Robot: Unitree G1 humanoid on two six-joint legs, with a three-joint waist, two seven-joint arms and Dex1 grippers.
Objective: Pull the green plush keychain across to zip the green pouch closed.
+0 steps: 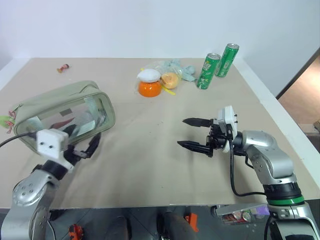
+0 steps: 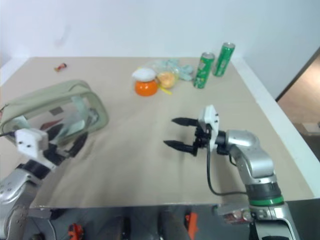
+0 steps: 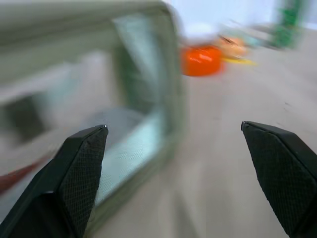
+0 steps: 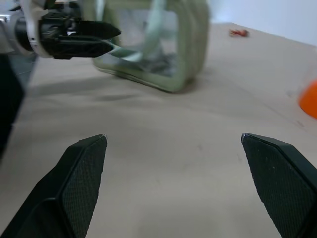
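Faintly, illegible lettering on green cans [image 1: 208, 71]

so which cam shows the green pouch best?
Left eye view: the green pouch shows whole, top zipper and clear side panel included. Right eye view nearly matches it. Right wrist view gets one end; left wrist view gets a blurred close-up corner.

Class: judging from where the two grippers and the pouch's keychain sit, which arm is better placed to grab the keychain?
Probably the left. The left gripper is open beside the green pouch, whose green plush keychain hangs at its far left end. The right gripper is open over bare table, well away.
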